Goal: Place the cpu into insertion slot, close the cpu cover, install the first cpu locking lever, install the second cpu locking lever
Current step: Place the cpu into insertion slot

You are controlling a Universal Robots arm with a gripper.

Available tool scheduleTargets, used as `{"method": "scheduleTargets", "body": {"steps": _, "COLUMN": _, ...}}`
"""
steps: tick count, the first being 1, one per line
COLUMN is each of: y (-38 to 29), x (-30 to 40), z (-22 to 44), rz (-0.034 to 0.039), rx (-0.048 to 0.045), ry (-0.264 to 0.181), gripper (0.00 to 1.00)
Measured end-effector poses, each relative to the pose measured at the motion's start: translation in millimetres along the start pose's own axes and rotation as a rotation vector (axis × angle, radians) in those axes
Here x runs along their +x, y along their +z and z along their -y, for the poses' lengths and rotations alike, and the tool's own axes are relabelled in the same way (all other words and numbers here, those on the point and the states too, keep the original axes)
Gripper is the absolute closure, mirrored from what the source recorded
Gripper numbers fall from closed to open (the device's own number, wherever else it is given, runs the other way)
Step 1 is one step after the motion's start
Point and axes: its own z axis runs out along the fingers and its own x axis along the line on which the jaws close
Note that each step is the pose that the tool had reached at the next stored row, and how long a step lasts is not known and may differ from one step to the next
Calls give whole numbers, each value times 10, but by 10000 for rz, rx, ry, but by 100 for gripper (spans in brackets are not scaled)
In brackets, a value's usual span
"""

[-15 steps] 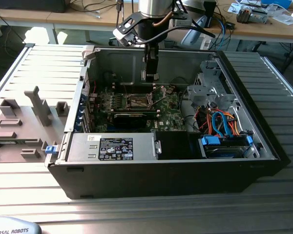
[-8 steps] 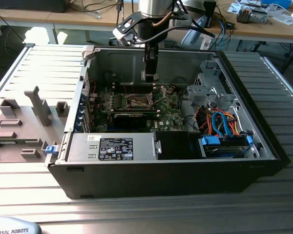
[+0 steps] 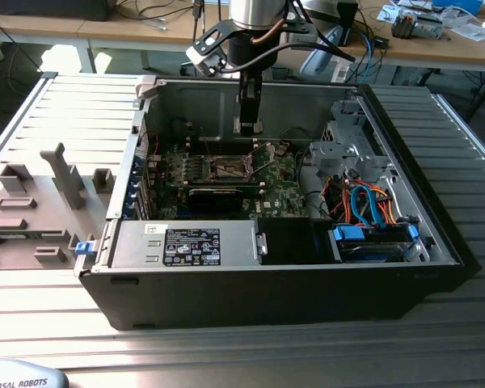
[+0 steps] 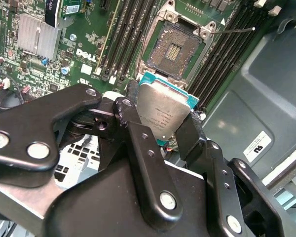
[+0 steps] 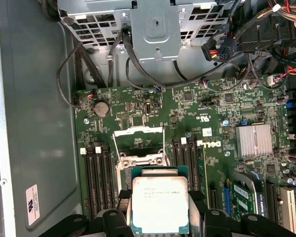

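While the open computer case sits on the slatted grey table, cluttered desks behind, your gripper pinches the cpu by two edges, held above the bare socket, not touching.

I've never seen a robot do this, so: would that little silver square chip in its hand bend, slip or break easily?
The small flat square silver-grey metal chip is probably stiff: it looks flat though the black hand grips only its edges. Its smooth metal top looks slippery. Being thin, it is likely light, and perhaps fragile.
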Motion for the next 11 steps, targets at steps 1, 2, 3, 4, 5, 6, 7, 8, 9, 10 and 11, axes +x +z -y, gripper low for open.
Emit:
{"method": "scheduleTargets", "body": {"steps": 1, "y": 0, "x": 0, "z": 0, "rz": 1, "rx": 1, "ry": 36, "gripper": 46}}
{"method": "scheduleTargets", "body": {"steps": 2, "y": 0, "x": 0, "z": 0, "rz": 1, "rx": 1, "ry": 58, "gripper": 46}}
{"method": "scheduleTargets", "body": {"steps": 3, "y": 1, "x": 0, "z": 0, "rz": 1, "rx": 2, "ry": 86, "gripper": 46}}
{"method": "scheduleTargets", "body": {"steps": 4, "y": 1, "x": 0, "z": 0, "rz": 3, "rx": 3, "ry": 131, "gripper": 46}}
{"method": "scheduleTargets", "body": {"steps": 5, "y": 1, "x": 0, "z": 0, "rz": 4, "rx": 4, "ry": 157, "gripper": 46}}
{"method": "scheduleTargets", "body": {"steps": 6, "y": 1, "x": 0, "z": 0, "rz": 4, "rx": 4, "ry": 184, "gripper": 46}}
{"method": "scheduleTargets", "body": {"steps": 7, "y": 1, "x": 0, "z": 0, "rz": 4, "rx": 4, "ry": 210, "gripper": 46}}
{"method": "scheduleTargets", "body": {"steps": 8, "y": 1, "x": 0, "z": 0, "rz": 5, "rx": 5, "ry": 239, "gripper": 46}}
{"method": "scheduleTargets", "body": {"steps": 9, "y": 2, "x": 0, "z": 0, "rz": 5, "rx": 6, "ry": 271, "gripper": 46}}
{"method": "scheduleTargets", "body": {"steps": 10, "y": 2, "x": 0, "z": 0, "rz": 6, "rx": 7, "ry": 303, "gripper": 46}}
{"method": "scheduleTargets", "body": {"steps": 11, "y": 2, "x": 0, "z": 0, "rz": 6, "rx": 7, "ry": 311, "gripper": 46}}
